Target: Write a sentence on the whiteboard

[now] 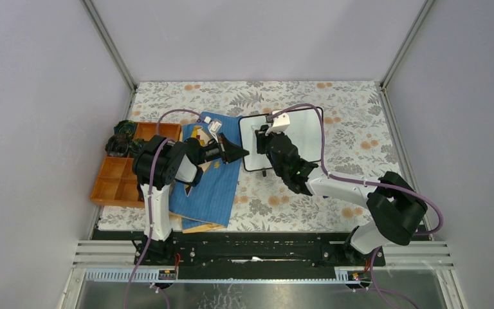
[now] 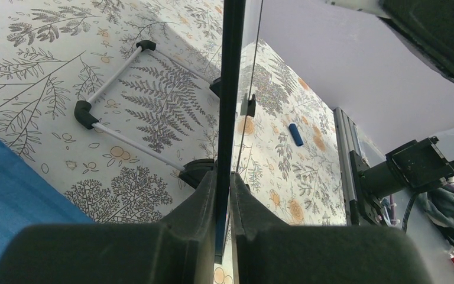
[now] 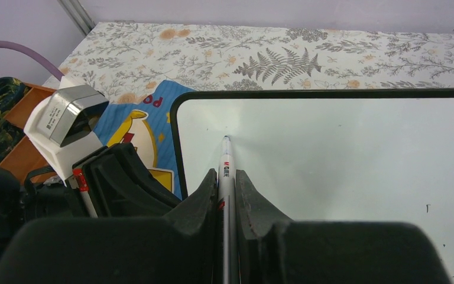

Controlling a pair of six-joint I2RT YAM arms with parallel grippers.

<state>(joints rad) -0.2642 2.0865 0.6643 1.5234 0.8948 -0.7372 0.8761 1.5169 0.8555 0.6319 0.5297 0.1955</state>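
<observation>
Top and wrist views. We see the whiteboard [image 1: 303, 132] at the middle of the floral tabletop [image 1: 360, 122], just right of a blue cloth [image 1: 209, 187]. The left gripper [image 2: 223, 177] is closed on the board's black-framed left edge. The right gripper [image 3: 227, 177] is clamped around a pen [image 3: 226, 157], whose tip touches the white surface near its upper-left corner.

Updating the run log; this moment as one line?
left hand: shut on whiteboard edge | right hand: shut on pen, tip near whiteboard corner | writing: none visible
</observation>
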